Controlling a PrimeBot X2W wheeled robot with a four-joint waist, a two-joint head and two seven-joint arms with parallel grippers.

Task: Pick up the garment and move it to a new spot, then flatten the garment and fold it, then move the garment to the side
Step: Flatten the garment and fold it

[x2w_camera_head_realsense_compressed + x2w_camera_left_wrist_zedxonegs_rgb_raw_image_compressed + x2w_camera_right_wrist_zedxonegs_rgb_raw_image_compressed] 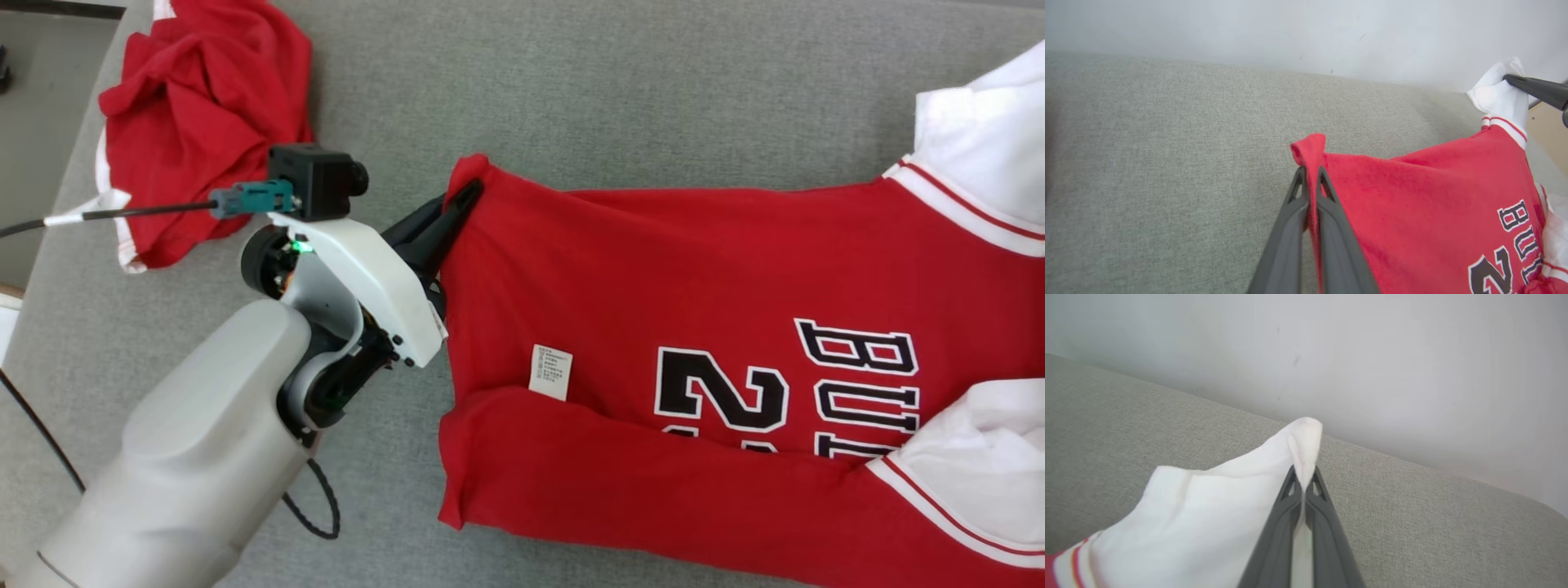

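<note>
Garment (pixel 735 343): a red jersey with white sleeves, black-and-white lettering and a number on its chest. In the head view it lies spread across the right half of a grey woven fabric surface (pixel 571 98), its lower edge folded up over part of the number, with a small white label (pixel 551 371) showing near that fold. The left gripper (pixel 461 200) is clenched on the jersey's upper left red corner. In the left wrist view the two dark fingers meet on the cloth, and a small tuft of red pokes out past their tips. The right gripper (pixel 1303 473) is likewise clamped tight, on the tip of a white sleeve (pixel 980 139), whose fabric peaks just beyond the fingertips and slopes down to the red-striped cuff band. A second red garment (pixel 204 106) sits crumpled in a heap at the surface's far left corner, well apart from the jersey, with the left arm's wrist camera (pixel 318 181) and its dark cable (pixel 122 214) in front of it. The surface is plain, evenly textured and softly rounded at its edges. Behind it stands a pale, nearly bare wall (pixel 1290 28) with a few faint marks. Beyond the left edge, a strip of grey floor (pixel 41 122) shows in the head view, and a tan patch (pixel 1545 134) shows past the right end of the surface in the left wrist view.
</note>
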